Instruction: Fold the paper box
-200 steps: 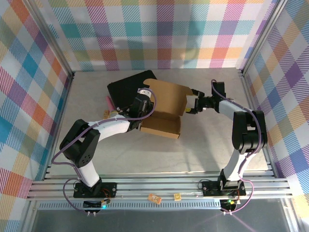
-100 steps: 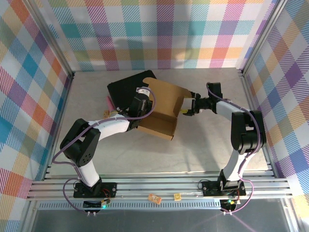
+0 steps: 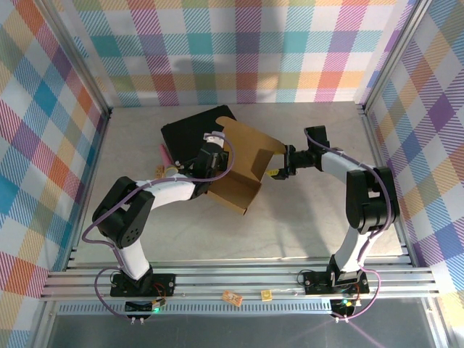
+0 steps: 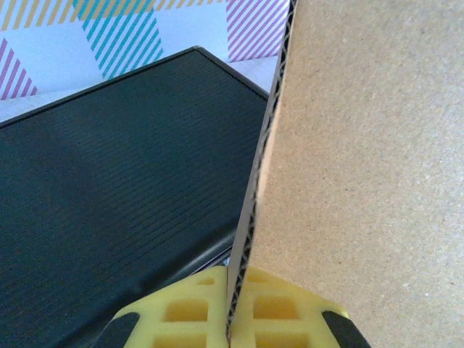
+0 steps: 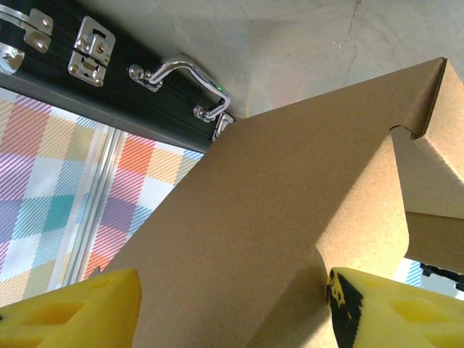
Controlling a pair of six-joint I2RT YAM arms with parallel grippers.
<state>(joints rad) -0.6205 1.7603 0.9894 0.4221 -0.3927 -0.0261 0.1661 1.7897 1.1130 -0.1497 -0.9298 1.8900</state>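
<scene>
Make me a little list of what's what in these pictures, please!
Box: paper box, brown cardboard, partly folded, one panel tilted up
Left gripper: shut on the edge of a box panel
Right gripper: open, fingers on either side of a box flap
Behind the box: black case with a metal handle
Underneath: grey table

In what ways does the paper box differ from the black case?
The paper box is plain brown cardboard; the black case is dark, ribbed, with metal latches and a handle. The paper box is half folded, one panel tilted up; the black case lies closed and flat. Both are rectangular.
</scene>
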